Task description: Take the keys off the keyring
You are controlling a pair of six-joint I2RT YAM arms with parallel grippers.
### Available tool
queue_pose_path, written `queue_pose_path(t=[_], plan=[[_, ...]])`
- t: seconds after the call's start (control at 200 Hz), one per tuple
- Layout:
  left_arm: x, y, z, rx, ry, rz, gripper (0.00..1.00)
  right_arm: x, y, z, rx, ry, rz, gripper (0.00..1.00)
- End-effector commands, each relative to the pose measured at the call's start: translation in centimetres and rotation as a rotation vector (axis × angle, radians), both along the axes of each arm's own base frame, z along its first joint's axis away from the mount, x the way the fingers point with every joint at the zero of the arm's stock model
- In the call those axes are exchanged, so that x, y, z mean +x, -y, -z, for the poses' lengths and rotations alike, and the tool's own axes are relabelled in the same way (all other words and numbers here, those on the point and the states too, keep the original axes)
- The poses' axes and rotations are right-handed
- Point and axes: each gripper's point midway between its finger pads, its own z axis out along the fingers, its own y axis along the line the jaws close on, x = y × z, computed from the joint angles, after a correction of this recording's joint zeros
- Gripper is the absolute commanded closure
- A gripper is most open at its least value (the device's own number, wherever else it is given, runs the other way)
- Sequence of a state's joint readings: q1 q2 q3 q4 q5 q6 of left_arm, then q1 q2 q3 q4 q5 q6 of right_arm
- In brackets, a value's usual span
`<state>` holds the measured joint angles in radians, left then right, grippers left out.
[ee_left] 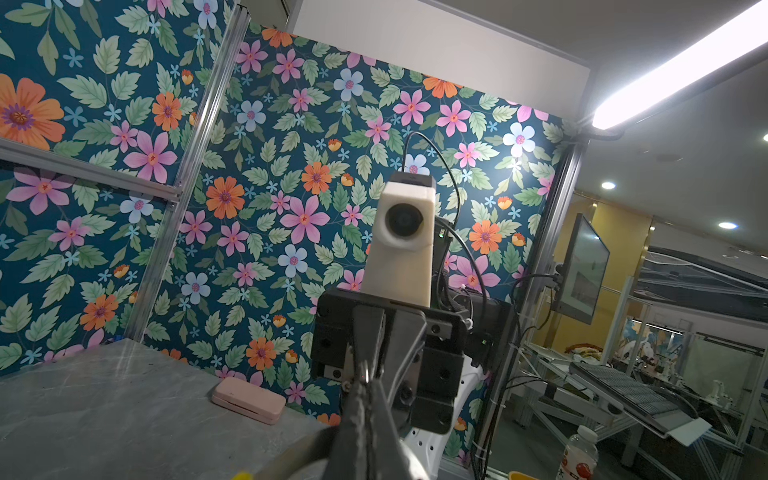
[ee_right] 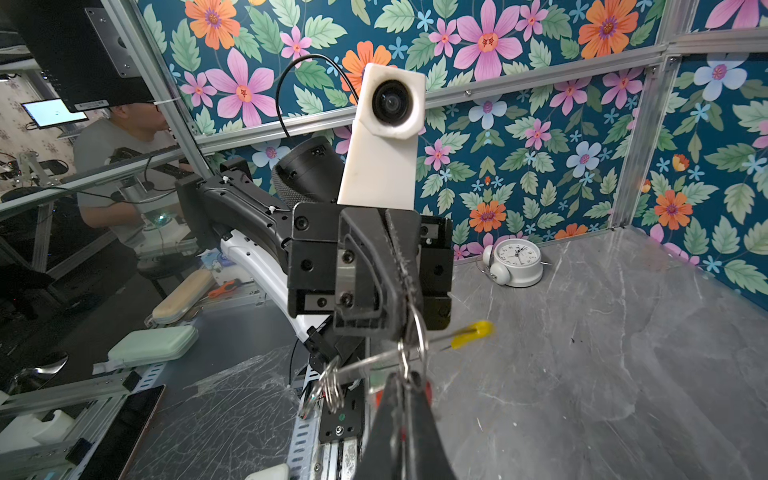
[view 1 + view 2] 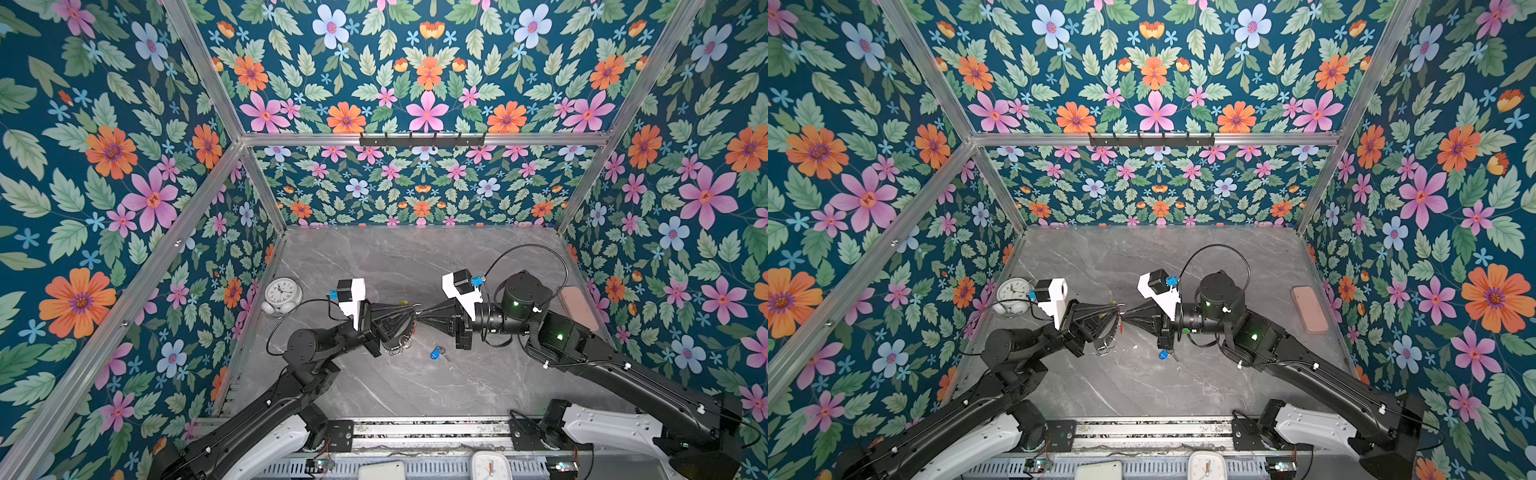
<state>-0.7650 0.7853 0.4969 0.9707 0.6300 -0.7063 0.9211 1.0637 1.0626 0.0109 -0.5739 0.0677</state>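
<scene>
the left gripper (image 3: pixel 411 316) and the right gripper (image 3: pixel 423 314) meet tip to tip in the air above the grey marble table (image 3: pixel 415 257), pointing at each other and almost touching. the left gripper's jaws are pressed together on the keyring (image 2: pixel 374 358), a thin grey hoop that runs through the pinch. its yellow sleeve (image 2: pixel 471 332) sticks out on one side of the gripper, and the rest of the hoop curves down under it, where a bunch of bare split rings (image 3: pixel 400 346) hangs.

the right gripper's jaws are closed too, clamped on the red-tagged key (image 3: pixel 1121 328) right at the left gripper's tips. in the right wrist view red plastic shows on both sides of the pinch. a small silver ring (image 2: pixel 417 332) just past it loops round the hoop wire, so this key is on the keyring.

the blue-tagged key (image 3: pixel 435 354) is off the hoop. it lies flat on the table below the right gripper, under the base of its jaws and apart from the hanging rings.

a round white alarm clock (image 3: pixel 282 293) stands well behind the left gripper, beyond its wrist, by the wall. a pink case (image 3: pixel 1309 309) lies well behind the right gripper, past that arm's elbow, near the opposite wall.
</scene>
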Motion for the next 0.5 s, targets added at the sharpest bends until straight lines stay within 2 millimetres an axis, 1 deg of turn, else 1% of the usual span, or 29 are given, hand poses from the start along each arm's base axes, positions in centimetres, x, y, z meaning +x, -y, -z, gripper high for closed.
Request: queue_pose_path(t=[0.0, 0.095, 0.195, 0.33, 0.495], plan=[[-1.1, -0.6, -1.5, -0.052, 0.066, 0.02, 1.0, -0.6, 0.0, 0.8, -0.036, -0.011, -0.027, 1.0], [-1.0, -0.4, -1.1, -0.038, 0.062, 0.017, 1.0, -0.6, 0.4, 0.6, -0.038, -0.001, -0.011, 1.0], [-0.8, -0.2, -0.8, -0.025, 0.06, 0.017, 1.0, -0.7, 0.9, 0.6, -0.051, 0.001, 0.001, 0.9], [-0.6, 0.0, -0.3, -0.008, 0.056, 0.011, 1.0, -1.1, 1.7, 0.5, -0.059, 0.01, 0.011, 0.72], [-0.4, 0.1, -0.1, -0.012, 0.057, 0.007, 1.0, -1.4, 3.0, -0.4, -0.041, 0.038, 0.044, 0.62]])
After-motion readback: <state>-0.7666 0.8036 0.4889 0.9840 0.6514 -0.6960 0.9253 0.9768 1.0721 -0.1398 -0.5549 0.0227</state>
